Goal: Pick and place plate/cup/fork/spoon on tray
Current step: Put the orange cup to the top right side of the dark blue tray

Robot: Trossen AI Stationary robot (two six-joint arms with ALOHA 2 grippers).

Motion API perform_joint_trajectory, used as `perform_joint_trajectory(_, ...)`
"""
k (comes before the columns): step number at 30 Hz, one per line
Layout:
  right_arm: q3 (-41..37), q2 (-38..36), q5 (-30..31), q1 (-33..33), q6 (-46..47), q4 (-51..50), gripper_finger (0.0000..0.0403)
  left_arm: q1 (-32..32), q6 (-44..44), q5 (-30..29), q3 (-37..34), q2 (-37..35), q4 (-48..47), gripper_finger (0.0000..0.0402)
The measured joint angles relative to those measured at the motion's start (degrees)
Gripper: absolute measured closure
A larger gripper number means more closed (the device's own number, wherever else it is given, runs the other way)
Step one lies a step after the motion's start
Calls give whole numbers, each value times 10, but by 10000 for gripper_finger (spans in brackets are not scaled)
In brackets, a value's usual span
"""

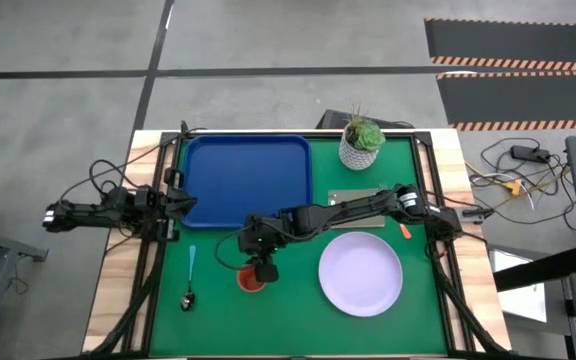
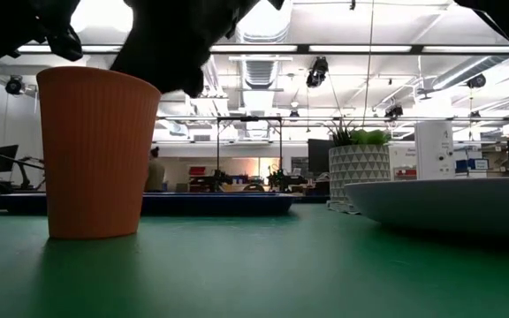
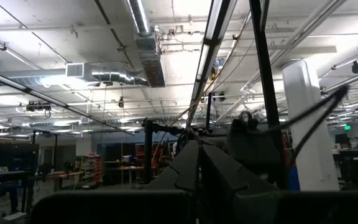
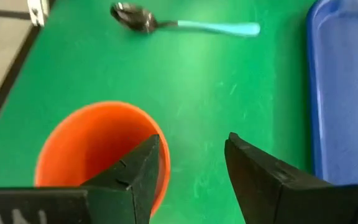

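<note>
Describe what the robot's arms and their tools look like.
Both arms are dark, nearly black, built of slim jointed segments with thin black cables trailing beside them. The right tool ends in two matte black wedge-shaped fingers with angular, faceted edges. The left tool is equally dark. No markings show.

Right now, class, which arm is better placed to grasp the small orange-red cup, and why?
The right arm. Its gripper hangs directly over the small orange-red round cup, fingers open, one finger over the cup's mouth. The left gripper waits at the table's left edge beside the large blue rectangular plastic tray.
</note>
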Motion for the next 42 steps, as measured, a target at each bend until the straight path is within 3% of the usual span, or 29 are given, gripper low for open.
perform_joint_trajectory(19, -23, 3, 0, 6, 24, 4, 240, 0, 0, -3, 0, 0, 0, 402)
perform_joint_trajectory(42, -26, 3, -5, 6, 45, 4, 370, 0, 0, -4, 0, 0, 0, 402)
